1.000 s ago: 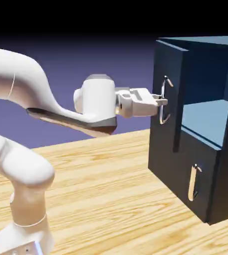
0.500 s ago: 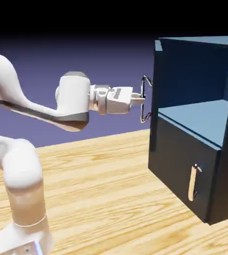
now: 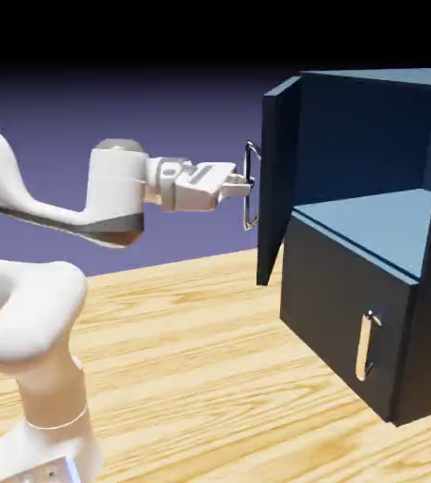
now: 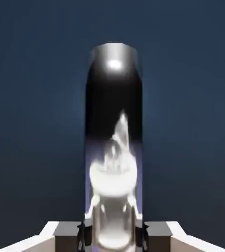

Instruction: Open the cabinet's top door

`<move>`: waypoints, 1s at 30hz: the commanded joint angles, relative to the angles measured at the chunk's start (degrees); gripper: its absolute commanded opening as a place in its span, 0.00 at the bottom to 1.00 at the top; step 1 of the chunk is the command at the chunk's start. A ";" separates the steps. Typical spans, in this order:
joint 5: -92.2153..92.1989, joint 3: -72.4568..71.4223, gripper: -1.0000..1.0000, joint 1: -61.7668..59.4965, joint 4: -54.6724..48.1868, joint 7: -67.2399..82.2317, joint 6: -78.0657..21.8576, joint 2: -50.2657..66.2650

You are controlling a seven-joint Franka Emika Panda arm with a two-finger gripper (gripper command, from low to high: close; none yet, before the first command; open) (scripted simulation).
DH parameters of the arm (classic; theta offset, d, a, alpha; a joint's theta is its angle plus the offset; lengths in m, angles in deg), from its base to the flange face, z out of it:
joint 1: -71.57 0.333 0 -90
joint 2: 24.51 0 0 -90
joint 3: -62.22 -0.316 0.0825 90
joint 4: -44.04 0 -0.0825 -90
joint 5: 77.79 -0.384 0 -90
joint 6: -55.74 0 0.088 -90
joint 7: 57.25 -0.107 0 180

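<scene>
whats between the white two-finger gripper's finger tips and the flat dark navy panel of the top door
The slim vertical silver bar handle: in the exterior view it stands off the door panel, with the gripper shut on it.

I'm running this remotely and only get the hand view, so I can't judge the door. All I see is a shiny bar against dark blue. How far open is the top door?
Observer: In the exterior view, the top door is swung partly open, with the cabinet's upper compartment exposed.
Operator: And the lower panel?
Observer: Closed; the lower panel sits flush in the cabinet front, its own bar handle untouched.
Operator: Where is my gripper on the top handle?
Observer: The gripper is closed on the top door's handle near mid-height, reaching it from the exterior view's left.
</scene>
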State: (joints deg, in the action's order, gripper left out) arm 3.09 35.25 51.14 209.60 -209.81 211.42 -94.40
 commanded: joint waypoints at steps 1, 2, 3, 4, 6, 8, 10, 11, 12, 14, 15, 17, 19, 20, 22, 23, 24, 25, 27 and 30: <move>-2.74 -0.72 0.00 1.32 0.39 1.66 -1.93 -0.59; -5.24 -1.54 0.00 2.66 0.68 3.21 -3.98 -1.18; -7.73 -2.47 0.00 4.09 0.89 4.67 -6.23 -1.70; -10.22 -3.53 0.00 5.55 0.99 6.01 -8.66 -2.16; -14.94 -5.98 0.00 8.21 0.84 8.19 -13.64 -2.84; -19.30 -8.73 0.00 10.41 0.22 9.82 -18.62 -3.16; -23.37 -11.72 0.00 12.11 -0.87 11.03 -23.61 -3.13; -25.31 -13.28 0.00 12.76 -1.59 11.51 -26.10 -3.00; -27.19 -14.89 0.00 13.27 -2.43 11.92 -28.59 -2.79; -30.81 -18.20 0.00 13.82 -4.46 12.57 -33.57 -2.19; -32.53 -19.89 0.00 13.85 -5.67 12.82 -36.06 -1.80; -35.81 -23.31 0.00 13.42 -8.43 13.23 -41.04 -0.89; -38.90 -26.81 0.00 12.29 -11.70 13.57 -46.03 0.09; -40.36 -28.56 0.00 11.47 -13.52 13.73 -48.52 0.59; -43.12 -32.06 0.00 9.31 -17.50 14.04 -53.49 1.54; -44.37 -33.73 0.00 8.04 -19.57 14.20 -55.89 1.96; -45.51 -35.32 0.00 6.70 -21.65 14.37 -58.17 2.33; -46.56 -36.83 0.00 5.29 -23.73 14.55 -60.35 2.64; -48.45 -39.64 0.00 2.33 -27.88 14.94 -64.49 3.10; -50.83 -43.41 0.00 -2.37 -34.11 15.63 -70.25 3.42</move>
State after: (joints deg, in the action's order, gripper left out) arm -47.73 -8.13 48.77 175.49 -194.18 141.23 -91.00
